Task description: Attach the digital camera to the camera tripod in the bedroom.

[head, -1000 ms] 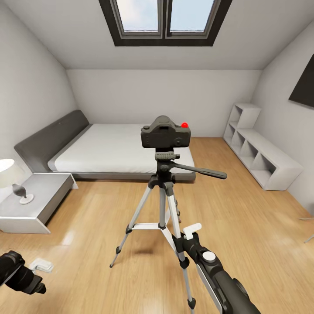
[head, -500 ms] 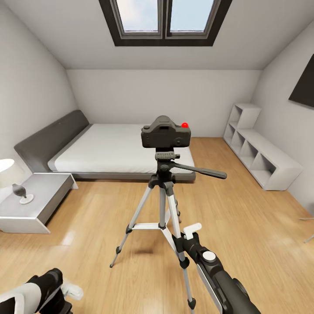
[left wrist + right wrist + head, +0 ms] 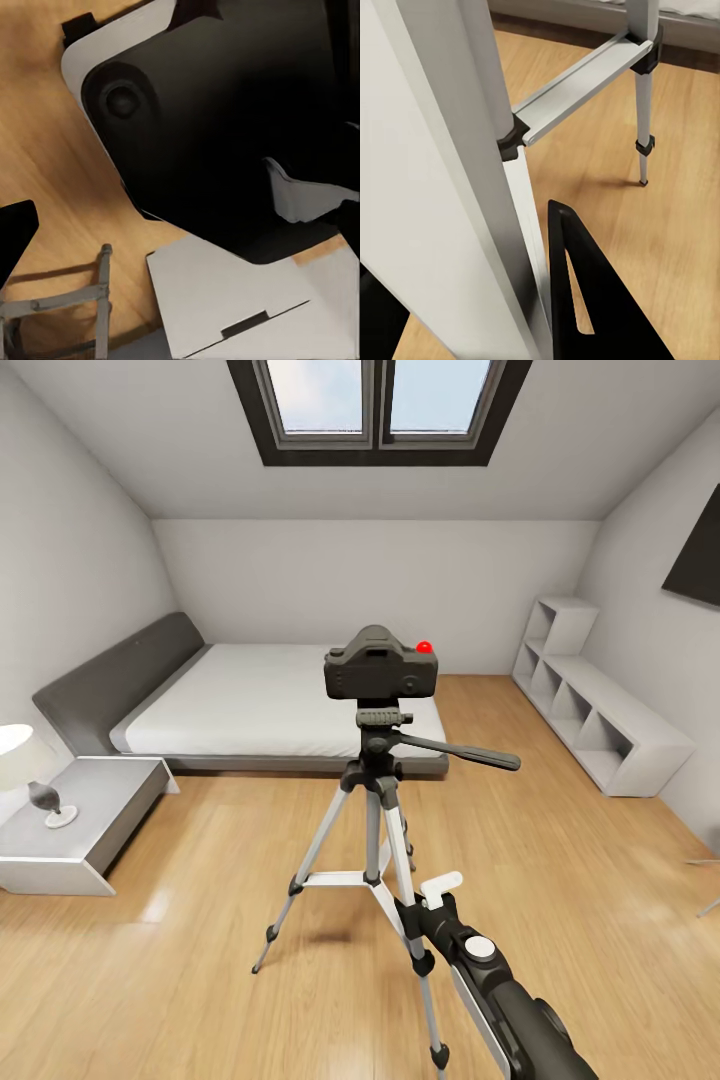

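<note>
The digital camera (image 3: 380, 668), black with a red button, sits on top of the camera tripod's head (image 3: 379, 722) in the middle of the bedroom, in front of the bed. Its long pan handle (image 3: 460, 751) points right. My right gripper (image 3: 425, 908) is low beside the tripod's front leg (image 3: 412, 920), well below the camera. In the right wrist view that silver leg (image 3: 472, 187) runs close past a black finger (image 3: 585, 300), with the fingers apart and gripping nothing. My left gripper (image 3: 172, 217) hangs open over my own dark base, one black finger (image 3: 300, 196) showing.
A low grey bed (image 3: 270, 705) lies behind the tripod. A grey nightstand (image 3: 85, 820) with a lamp (image 3: 25, 765) stands at the left, a white cubby shelf (image 3: 590, 710) along the right wall. Light wood floor (image 3: 200, 920) spreads around the tripod's spread legs.
My left arm, seen at the lower left corner of the head view earlier, has dropped out of that view. The camera, tripod and right arm have not moved.
</note>
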### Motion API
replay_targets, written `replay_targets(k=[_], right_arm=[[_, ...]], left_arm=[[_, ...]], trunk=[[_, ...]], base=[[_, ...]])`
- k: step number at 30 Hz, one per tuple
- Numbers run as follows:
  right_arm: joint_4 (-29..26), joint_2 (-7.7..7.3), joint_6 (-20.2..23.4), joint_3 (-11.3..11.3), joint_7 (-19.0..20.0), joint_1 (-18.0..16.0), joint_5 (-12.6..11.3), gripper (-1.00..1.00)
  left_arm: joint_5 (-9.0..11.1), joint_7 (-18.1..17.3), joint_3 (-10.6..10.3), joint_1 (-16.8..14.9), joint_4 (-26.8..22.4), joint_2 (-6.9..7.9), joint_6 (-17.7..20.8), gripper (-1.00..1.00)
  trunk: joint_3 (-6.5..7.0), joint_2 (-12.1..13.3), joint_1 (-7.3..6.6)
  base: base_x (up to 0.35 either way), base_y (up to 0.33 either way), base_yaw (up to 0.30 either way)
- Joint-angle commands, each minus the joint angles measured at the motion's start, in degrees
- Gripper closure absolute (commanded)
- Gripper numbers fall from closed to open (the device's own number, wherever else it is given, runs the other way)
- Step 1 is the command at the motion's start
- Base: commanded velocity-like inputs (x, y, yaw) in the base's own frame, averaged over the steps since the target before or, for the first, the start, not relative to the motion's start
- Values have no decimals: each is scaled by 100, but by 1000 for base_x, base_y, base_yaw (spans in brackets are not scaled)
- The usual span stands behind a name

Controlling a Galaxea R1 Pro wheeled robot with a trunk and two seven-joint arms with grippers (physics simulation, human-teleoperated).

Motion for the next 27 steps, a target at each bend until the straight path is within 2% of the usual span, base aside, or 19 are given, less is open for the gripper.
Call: replay_targets(k=[1, 4, 9, 18, 22, 23, 27], right_arm=[[11, -2, 47, 1, 7, -2, 112, 100], [10, -2, 47, 2, 6, -1, 112, 100], [12, -2, 47, 6, 5, -3, 112, 100], [13, -2, 53, 2, 8, -1, 112, 100], [15, -2, 53, 7, 6, 1, 112, 100], [14, -2, 52, 9, 6, 0, 112, 100], [15, -2, 49, 10, 7, 1, 112, 100]], left_arm=[[272, -12, -36, 178, -5, -15, -266, -100], [562, -12, -35, 382, -5, -30, -594, -100], [955, -8, -34, 607, -5, -45, -891, -100], [1323, 9, -34, 880, -2, -66, -1180, -100], [1589, 61, -34, 934, 6, -66, -1296, -100], [1738, 128, -34, 947, 8, -65, -1327, -100], [2020, 381, -34, 962, 11, -64, -1361, -100]], trunk=[[-11, -10, 4], [-11, -10, 4], [-11, -10, 4], [-11, -10, 4], [-11, -10, 4], [-11, -10, 4], [-11, -10, 4]], base=[[0, 0, 0], [0, 0, 0], [0, 0, 0], [0, 0, 0], [0, 0, 0], [0, 0, 0], [0, 0, 0]])
